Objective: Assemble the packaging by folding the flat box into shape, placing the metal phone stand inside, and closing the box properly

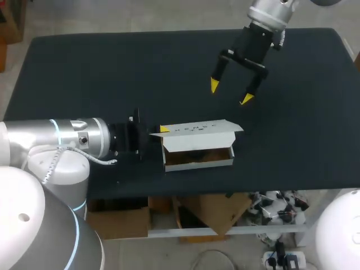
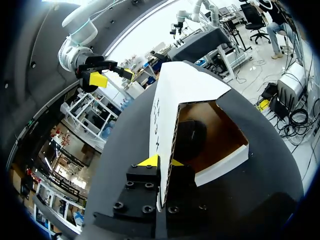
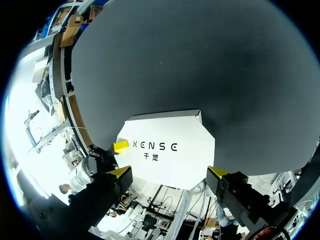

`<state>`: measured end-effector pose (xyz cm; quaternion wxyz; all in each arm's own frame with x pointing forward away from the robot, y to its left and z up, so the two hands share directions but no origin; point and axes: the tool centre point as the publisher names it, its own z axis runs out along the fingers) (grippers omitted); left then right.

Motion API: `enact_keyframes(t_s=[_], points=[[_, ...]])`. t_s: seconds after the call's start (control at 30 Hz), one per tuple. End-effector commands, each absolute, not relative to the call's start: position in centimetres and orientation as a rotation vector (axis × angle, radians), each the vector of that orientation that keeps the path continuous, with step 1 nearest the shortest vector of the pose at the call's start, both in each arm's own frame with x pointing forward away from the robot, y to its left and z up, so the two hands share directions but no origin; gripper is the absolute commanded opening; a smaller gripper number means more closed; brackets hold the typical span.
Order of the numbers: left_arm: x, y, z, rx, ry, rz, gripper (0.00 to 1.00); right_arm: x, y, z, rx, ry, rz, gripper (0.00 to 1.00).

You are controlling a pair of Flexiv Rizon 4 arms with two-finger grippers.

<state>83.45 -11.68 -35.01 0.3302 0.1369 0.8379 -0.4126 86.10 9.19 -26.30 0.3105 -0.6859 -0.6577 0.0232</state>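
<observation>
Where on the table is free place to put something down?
Bare table: the far left, beyond the left gripper, and right of the white box. Crowded: the front middle, where the left gripper pinches the box's lid and the open right gripper hangs beyond.

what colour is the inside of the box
Plain brown inside the box, white outside; the left wrist view shows it best.

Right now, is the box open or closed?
Open. The box has its lid lifted, pinched by the left gripper, and the brown inside shows, with something dark in it.
</observation>
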Motion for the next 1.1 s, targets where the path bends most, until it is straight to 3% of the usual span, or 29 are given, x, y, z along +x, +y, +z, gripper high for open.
enact_keyframes(t_s=[0.03, 0.1, 0.17, 0.23, 0.37, 0.53, 0.83, 1.1], points=[[82.8, -11.8, -36.2, 0.347, 2.161, -1.071, 0.0, 85.8, 9.6, -27.5, -1.805, -1.728, 0.112, 0.92], [82.7, -11.8, -36.3, 0.35, 2.156, -1.071, 0.0, 85.3, 9.4, -28.0, -1.817, -1.714, 0.132, 0.89], [82.6, -11.8, -36.6, 0.358, 2.15, -1.069, 0.0, 84.8, 9.3, -28.6, -1.824, -1.707, 0.154, 0.65], [82.6, -11.8, -36.7, 0.36, 2.149, -1.066, 0.0, 84.3, 9.1, -29.3, -1.832, -1.701, 0.172, 0.55], [82.6, -11.8, -37.1, 0.368, 2.143, -1.062, 0.0, 83.4, 8.9, -30.5, -1.836, -1.696, 0.198, 0.57], [82.6, -11.8, -37.3, 0.37, 2.144, -1.059, 0.0, 82.4, 8.8, -31.3, -1.834, -1.693, 0.203, 0.48], [82.4, -11.7, -37.6, 0.373, 2.138, -1.059, 0.0, 81.3, 8.9, -32.3, -1.821, -1.696, 0.214, 0.42], [82.2, -11.6, -37.8, 0.377, 2.13, -1.065, 0.0, 80.9, 8.5, -33.1, -1.812, -1.7, 0.187, 0.44]])
